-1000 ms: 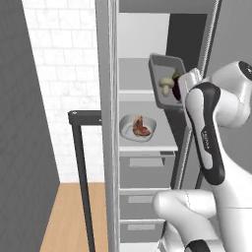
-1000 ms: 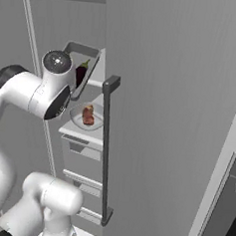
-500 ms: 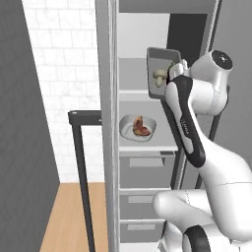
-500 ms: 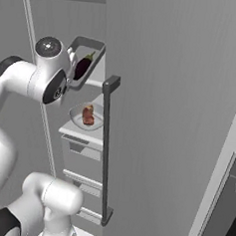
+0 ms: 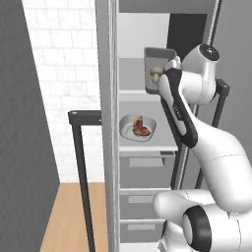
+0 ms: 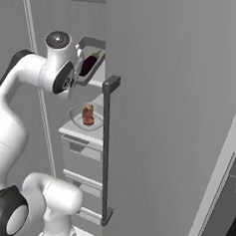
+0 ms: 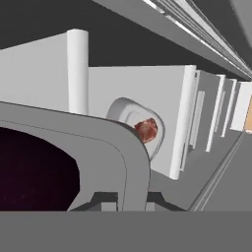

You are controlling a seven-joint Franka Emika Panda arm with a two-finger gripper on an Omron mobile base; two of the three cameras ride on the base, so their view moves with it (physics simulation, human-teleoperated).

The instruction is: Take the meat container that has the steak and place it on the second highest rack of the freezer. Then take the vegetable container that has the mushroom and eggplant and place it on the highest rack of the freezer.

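Gripper (image 5: 166, 69) clenched on vegetable container (image 5: 156, 55), tilted steeply above highest rack (image 5: 133, 92); mushroom (image 5: 155, 72), eggplant (image 6: 89, 64) inside. Meat container (image 5: 138, 127) with steak (image 5: 141, 126) on shelf at 6 o'clock below.

Matt grey vegetable container (image 5: 158, 60), glossy eggplant (image 6: 88, 64), marbled steak (image 5: 141, 126)

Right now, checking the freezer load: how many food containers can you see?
2. The meat container sits on the second-highest shelf; the vegetable container is tilted in the gripper at the top shelf. Others may be hidden.

Glossy white arm (image 5: 211, 142) — rounded segments, dark grey joints, black joint caps
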